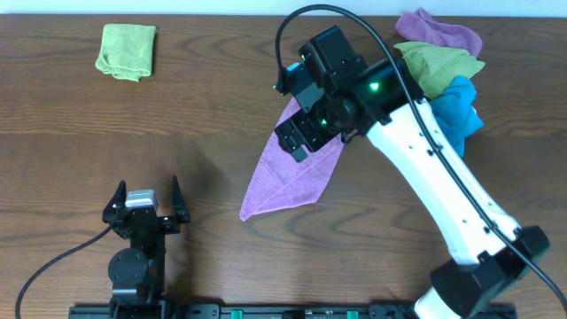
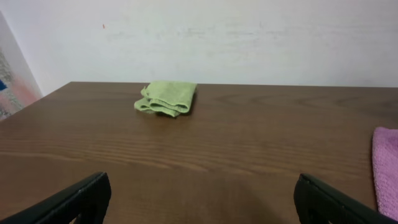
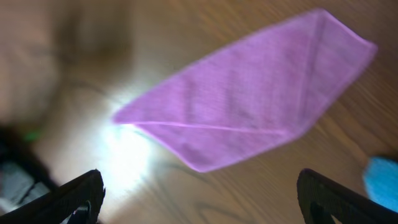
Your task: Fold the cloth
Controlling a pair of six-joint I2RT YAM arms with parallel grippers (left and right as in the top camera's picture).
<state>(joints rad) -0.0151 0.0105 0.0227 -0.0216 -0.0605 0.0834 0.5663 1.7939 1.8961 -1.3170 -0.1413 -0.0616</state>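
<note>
A purple cloth [image 1: 288, 177] lies on the wooden table, folded into a long triangle pointing to the front left. It fills the upper half of the right wrist view [image 3: 249, 118], flat on the wood. My right gripper [image 1: 297, 133] hovers above its far end, open and empty, fingers wide apart [image 3: 199, 199]. My left gripper [image 1: 146, 208] rests open and empty at the front left [image 2: 199, 199]; the cloth's edge [image 2: 387, 168] shows at its right.
A folded green cloth [image 1: 127, 50] lies at the far left, also in the left wrist view [image 2: 166, 98]. A pile of purple, green and blue cloths [image 1: 443, 62] sits at the far right. A blue cloth edge [image 3: 382, 183] shows in the right wrist view.
</note>
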